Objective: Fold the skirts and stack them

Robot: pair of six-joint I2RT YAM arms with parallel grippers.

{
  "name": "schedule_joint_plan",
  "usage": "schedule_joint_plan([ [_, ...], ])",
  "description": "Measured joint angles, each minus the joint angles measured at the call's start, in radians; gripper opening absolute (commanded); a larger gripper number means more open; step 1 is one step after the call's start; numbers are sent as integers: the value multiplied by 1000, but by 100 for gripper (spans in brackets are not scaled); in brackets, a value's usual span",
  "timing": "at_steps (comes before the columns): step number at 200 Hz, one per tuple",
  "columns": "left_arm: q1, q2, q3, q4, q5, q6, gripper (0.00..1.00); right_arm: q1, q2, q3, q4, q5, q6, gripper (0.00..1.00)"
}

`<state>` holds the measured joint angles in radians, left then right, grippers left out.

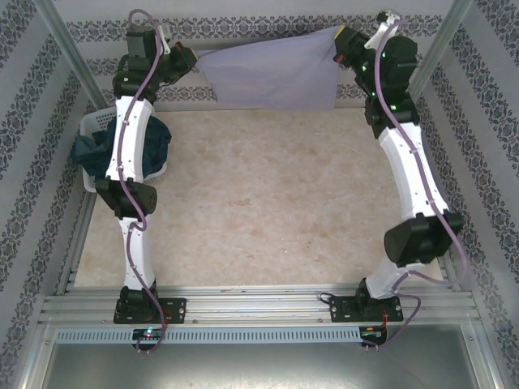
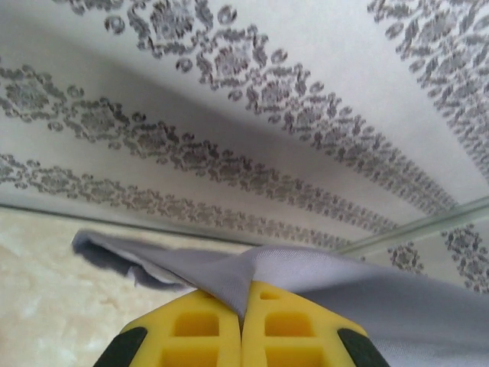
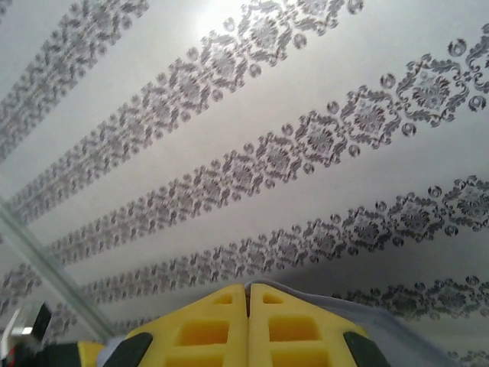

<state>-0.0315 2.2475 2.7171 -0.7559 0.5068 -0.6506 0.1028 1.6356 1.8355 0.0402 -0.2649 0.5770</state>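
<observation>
**Lavender skirt stretched between two claws**

The thin, smooth grey-lavender skirt (image 1: 272, 77) hangs as a taut sheet above the far edge of the mottled beige table (image 1: 268, 211), one corner in each claw. The left claw (image 2: 243, 302), yellow and hollow-ribbed, is clamped tight on a folded hem. The right claw (image 3: 247, 294) pinches cloth likewise. From above, a crumpled teal skirt (image 1: 158, 142) lies in the white mesh basket (image 1: 91, 123).

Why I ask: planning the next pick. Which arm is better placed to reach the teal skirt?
Left, probably: the teal skirt lies in the basket beside the left arm, far from the right. Left tool and right tool both hold the lavender skirt.
</observation>
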Motion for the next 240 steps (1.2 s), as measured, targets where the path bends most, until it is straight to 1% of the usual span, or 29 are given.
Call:
schedule_joint_plan([
  [11,-5,-48,-71,-39,13,26,0,-1,-90,-128,16,-9,-8,0],
  [24,-21,-148,-246,-74,14,68,0,-3,-222,-328,37,-13,-9,0],
  [31,-30,-212,-367,-77,11,87,0,-2,-287,-435,51,-15,-9,0],
  [44,-55,-348,-654,-51,5,106,0,-2,-406,-645,78,-18,-10,0],
  [70,-84,-557,-1205,29,5,85,0,21,-609,-1063,54,-10,17,0],
  [84,-85,-645,-1494,93,5,39,0,61,-723,-1265,-23,6,56,0],
  [97,-86,-721,-1729,127,8,-18,0,108,-871,-1431,-130,22,110,0],
  [110,-92,-807,-1942,146,16,-75,0,145,-1035,-1535,-246,34,171,0],
  [123,-99,-876,-2073,139,24,-119,0,170,-1187,-1592,-346,44,230,0],
  [134,-102,-911,-2115,132,36,-142,0,180,-1288,-1610,-412,48,269,0],
  [145,-104,-932,-2108,128,38,-152,0,181,-1344,-1615,-444,52,301,0],
  [159,-105,-943,-2050,109,30,-153,0,182,-1350,-1615,-451,68,324,0],
  [170,-105,-949,-1987,93,10,-152,0,181,-1308,-1612,-437,78,331,0],
  [178,-105,-952,-1933,78,-7,-151,1,181,-1248,-1601,-418,85,334,0],
  [189,-104,-952,-1849,56,-32,-143,2,181,-1128,-1566,-388,92,325,0],
  [206,-104,-922,-1720,30,-60,-127,1,174,-927,-1459,-340,96,295,0],
  [217,-104,-875,-1641,27,-80,-106,1,162,-795,-1369,-298,101,272,0],
  [240,-103,-748,-1530,14,-134,-63,1,119,-571,-1204,-189,101,232,0],
])
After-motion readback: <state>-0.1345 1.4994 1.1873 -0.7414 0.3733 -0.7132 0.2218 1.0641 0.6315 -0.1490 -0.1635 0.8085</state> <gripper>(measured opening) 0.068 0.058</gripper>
